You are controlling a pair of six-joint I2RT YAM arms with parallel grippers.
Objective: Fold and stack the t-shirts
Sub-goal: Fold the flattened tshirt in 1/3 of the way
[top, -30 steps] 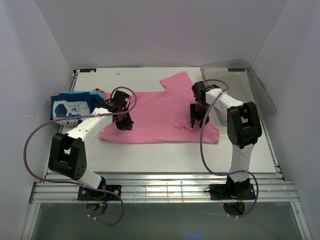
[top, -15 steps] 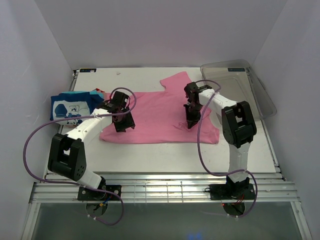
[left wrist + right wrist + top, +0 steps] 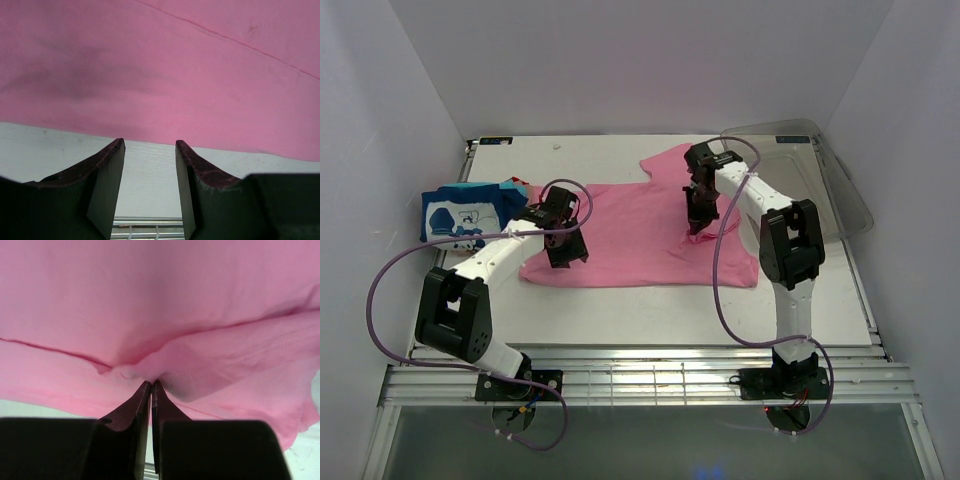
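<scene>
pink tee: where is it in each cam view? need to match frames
Top external: pink tee spread across the middle of the table.
Left wrist: fills the upper half; its edge lies just beyond the open left gripper.
Right wrist: fills nearly the whole frame; right gripper shut on a fold of it.
Shared landmark: the white table bordering the tee's edge.

The white table [image 3: 620, 305] carries a pink t-shirt [image 3: 630, 235], spread out near the middle. Just beside the shirt's left side lies a pile of folded t-shirts [image 3: 460, 215], blue on top. To the shirt's right sits a clear plastic bin [image 3: 840, 195].
</scene>
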